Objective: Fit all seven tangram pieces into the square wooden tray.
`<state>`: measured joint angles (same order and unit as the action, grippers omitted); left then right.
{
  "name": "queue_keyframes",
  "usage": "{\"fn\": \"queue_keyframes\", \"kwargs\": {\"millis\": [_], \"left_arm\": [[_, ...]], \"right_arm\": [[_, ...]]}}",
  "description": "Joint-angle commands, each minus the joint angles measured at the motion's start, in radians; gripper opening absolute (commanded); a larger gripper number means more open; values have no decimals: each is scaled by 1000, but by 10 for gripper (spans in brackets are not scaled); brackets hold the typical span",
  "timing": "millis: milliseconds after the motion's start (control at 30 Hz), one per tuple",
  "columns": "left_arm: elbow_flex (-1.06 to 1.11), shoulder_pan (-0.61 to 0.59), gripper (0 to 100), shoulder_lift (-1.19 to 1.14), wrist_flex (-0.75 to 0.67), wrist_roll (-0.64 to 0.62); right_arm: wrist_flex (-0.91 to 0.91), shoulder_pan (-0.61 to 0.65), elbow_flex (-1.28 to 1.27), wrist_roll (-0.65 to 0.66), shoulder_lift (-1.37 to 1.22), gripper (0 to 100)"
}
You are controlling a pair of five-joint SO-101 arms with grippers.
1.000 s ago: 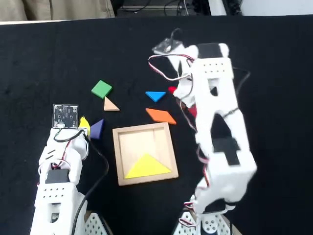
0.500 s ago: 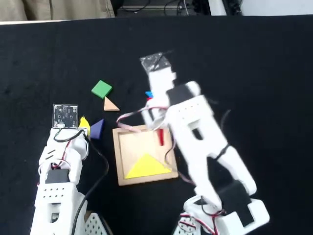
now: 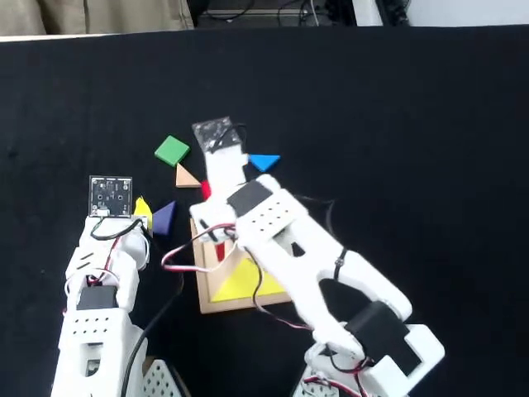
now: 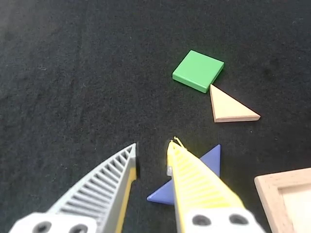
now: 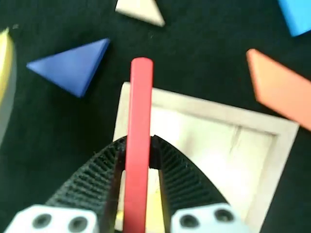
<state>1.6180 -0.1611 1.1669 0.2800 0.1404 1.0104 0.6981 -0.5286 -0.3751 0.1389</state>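
Over the upper-left corner of the tray (image 3: 201,285), centre of the high view: red piece (image 5: 138,97), on edge, pinched in right claw (image 5: 138,143). Arm swung in from frame right within the last second. Yellow triangle (image 3: 240,285) already seated; red likely lowers next. Left claw (image 4: 151,145) spread, idle beside blue triangle (image 4: 211,158).

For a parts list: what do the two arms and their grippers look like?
The left arm and right arm are white shells with black motor blocks and loose wires; left gripper: one grey, one yellow ribbed finger; right gripper: black ribbed fingers.
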Motion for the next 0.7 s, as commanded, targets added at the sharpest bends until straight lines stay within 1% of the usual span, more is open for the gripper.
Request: {"fn": "queue_keyframes", "kwargs": {"millis": [0,100,367,567,667], "left_arm": [[-12,-1,116,11,-21,2],[-12,-1,116,11,-23,2],[-12,-1,116,11,-23,2],[-12,2,116,11,-23,2],[-12,1,116,11,-23,2]], "right_arm": [[9,55,-13,-18,-4,12],[9,78,-25,-18,-4,12],[0,81,-56,-9,-4,12],[-124,80,-159,-9,1,15],[-137,80,-153,-9,2,15]]}}
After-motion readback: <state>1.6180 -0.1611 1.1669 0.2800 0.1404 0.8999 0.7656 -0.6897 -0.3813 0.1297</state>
